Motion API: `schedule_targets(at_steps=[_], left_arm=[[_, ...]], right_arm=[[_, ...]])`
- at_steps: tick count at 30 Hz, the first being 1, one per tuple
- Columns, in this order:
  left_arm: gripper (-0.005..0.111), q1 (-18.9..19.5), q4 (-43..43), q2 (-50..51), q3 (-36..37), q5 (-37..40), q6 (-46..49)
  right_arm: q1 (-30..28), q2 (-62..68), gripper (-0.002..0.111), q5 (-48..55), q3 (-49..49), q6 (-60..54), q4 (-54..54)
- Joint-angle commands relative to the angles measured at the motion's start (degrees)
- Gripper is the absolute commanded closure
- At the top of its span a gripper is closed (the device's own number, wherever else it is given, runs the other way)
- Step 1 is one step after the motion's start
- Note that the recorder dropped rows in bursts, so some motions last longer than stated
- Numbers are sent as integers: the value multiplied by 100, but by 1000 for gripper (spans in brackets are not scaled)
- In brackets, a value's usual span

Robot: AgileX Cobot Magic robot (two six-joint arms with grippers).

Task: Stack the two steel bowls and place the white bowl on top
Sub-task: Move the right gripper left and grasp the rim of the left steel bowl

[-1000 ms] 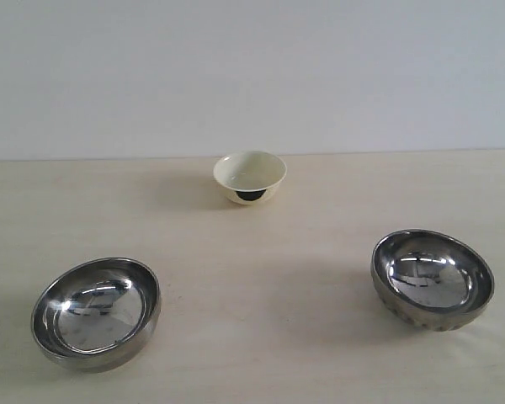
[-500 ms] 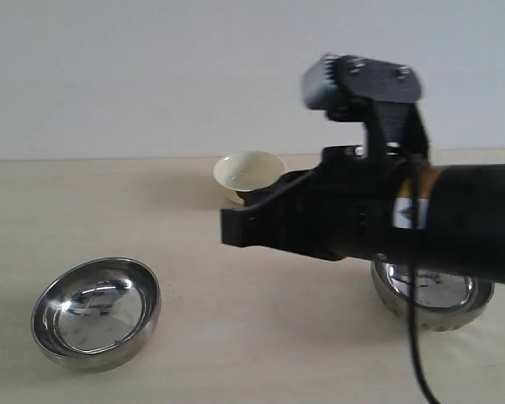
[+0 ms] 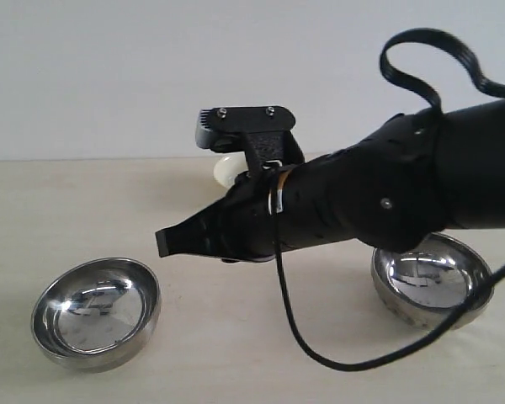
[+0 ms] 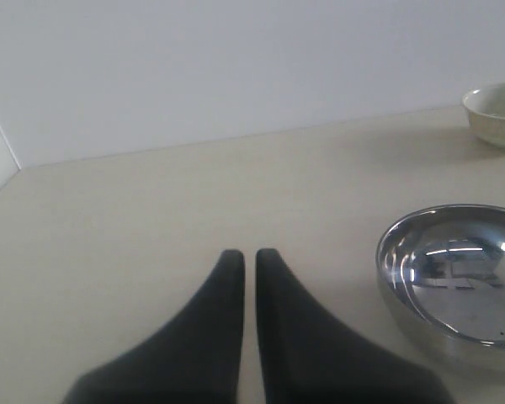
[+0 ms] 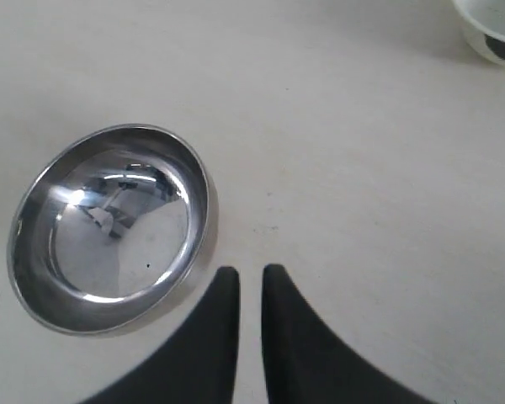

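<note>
desk (image 3: 219, 358), pale, against a plain wall (image 3: 109, 76). hidden or cut off: white bowl (image 3: 224, 172), at the back of the desk near the middle, mostly covered by the right arm (image 3: 387, 202) in the exterior view, only a sliver of its left rim showing; cut by the frame edge in both wrist views. right steel bowl (image 3: 433, 282), front right, its upper left part covered by the same arm. left steel bowl (image 3: 95, 313), front left, in full view, upright and empty. each wrist view holds a single steel bowl, cropped at the frame edge in the left wrist view and whole in the right wrist view; which of the two it is cannot be told from those views alone. left gripper (image 4: 248, 257) does not appear in the exterior view. count: steel bowls, two, well apart, neither stacked; white bowl, one, apart from both; arms in the exterior view, one; black cable (image 3: 279, 278), one, hanging in a loop from the right arm. right gripper (image 3: 162, 242): reaches across the middle, tip in the air above and just right of the left steel bowl, fingers nearly together with a narrow slit, holding nothing. left gripper: fingers nearly together, thin slit, holding nothing, well above the desk.
</note>
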Motion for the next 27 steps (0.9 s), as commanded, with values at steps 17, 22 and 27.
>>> schedule_targets(at_steps=[17, 22, 27], left_arm=[[103, 17, -49, -22, 20, -47, -56], [103, 17, -49, -22, 20, -47, -56], [103, 17, -49, -22, 20, -47, -56]], right_arm=[[-6, 1853, 53, 392, -1321, -54, 751], [94, 1853, 53, 258, -1321, -133, 963], [345, 1902, 53, -150, -1329, -85, 993]])
